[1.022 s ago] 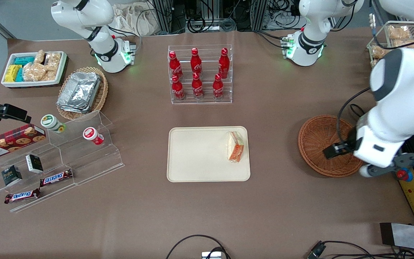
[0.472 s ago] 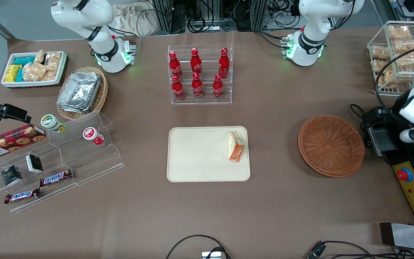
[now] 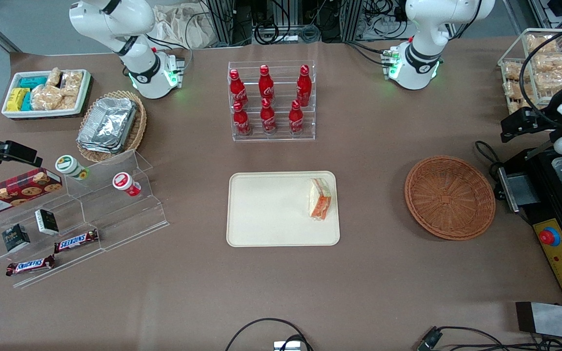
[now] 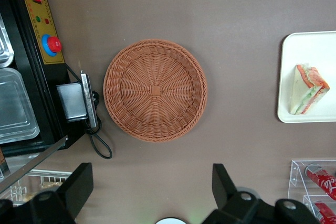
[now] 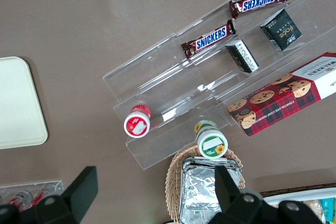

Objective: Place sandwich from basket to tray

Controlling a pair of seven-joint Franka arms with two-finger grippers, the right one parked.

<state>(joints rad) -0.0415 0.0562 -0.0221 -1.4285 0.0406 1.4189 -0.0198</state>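
One sandwich (image 3: 320, 199) lying on the tray (image 3: 266, 209) by its short edge nearest the basket (image 3: 449, 197), basket sitting bare toward the working arm's end of the table, gripper (image 4: 149, 195) hanging spread apart high above the table edge.

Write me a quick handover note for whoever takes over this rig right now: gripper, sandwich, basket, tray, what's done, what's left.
Gripper: open, empty, raised over the table beside the basket, toward the working arm's end.
Sandwich: lying on the tray, near the tray edge closest to the basket.
Basket: empty.
Done: sandwich is on the tray.
Left: nothing apparent; probably just park the arm.
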